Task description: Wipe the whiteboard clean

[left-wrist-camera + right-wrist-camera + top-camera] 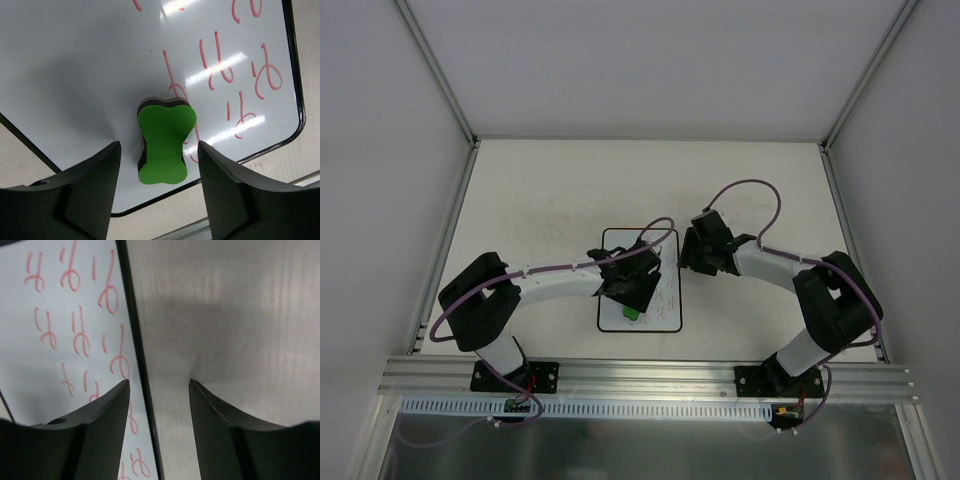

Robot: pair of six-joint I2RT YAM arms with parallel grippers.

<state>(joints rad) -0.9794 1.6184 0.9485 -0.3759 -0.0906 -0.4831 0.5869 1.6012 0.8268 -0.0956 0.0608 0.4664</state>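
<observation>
The whiteboard (616, 243) lies flat at the table's middle, with red scribbles (667, 295) along its right side. A green eraser (632, 313) lies on its near part. My left gripper (630, 288) hovers over the board, open. In the left wrist view the eraser (165, 142) sits between the two fingers of the left gripper (159, 144) without touching either, on the whiteboard (75, 65) beside the scribbles (220, 65). My right gripper (692, 252) is open and empty at the board's right edge. In the right wrist view this gripper (159, 381) straddles the black border (131, 325) of the whiteboard (20, 355).
The cream tabletop (550, 190) runs all round the board. White enclosure walls stand at the left, right and back. An aluminium rail (650, 375) runs along the near edge, carrying both arm bases. Purple cables loop over each arm.
</observation>
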